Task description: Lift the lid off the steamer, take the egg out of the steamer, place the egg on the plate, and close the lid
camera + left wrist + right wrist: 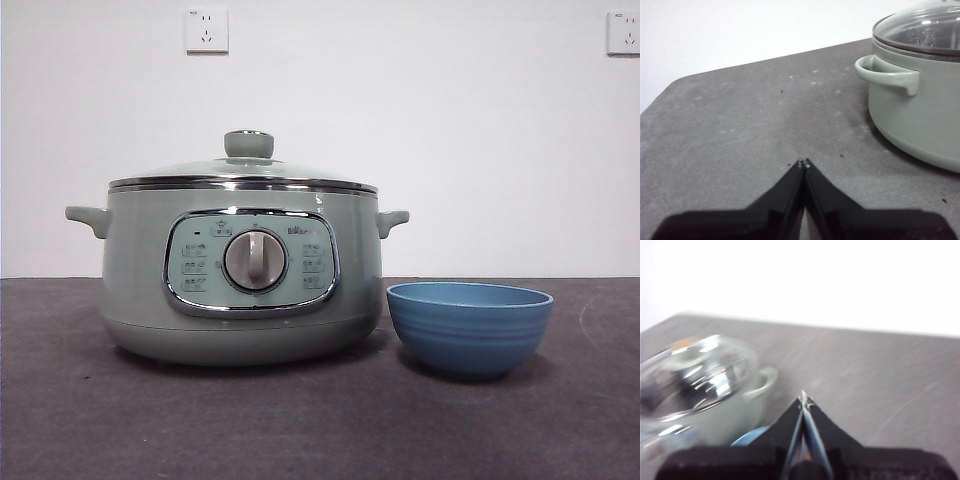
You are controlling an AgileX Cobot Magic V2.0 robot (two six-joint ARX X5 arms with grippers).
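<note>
Left hand (803, 163) pinched closed on nothing, low over bare tabletop (740, 125), off the steamer's side handle (886, 75). Steamer (240, 270) sits left of centre on the tabletop (300, 430), dial (255, 260) facing front. Lid (245, 172) on it, seated flat on the rim, green knob (248, 143) up. Plate (469, 327) just beside the steamer's right side, not touching, nothing visible in it from this low angle. Right hand (803, 400) also closed and holding nothing, above the tabletop near the steamer's other handle (762, 382); view blurred.
</note>
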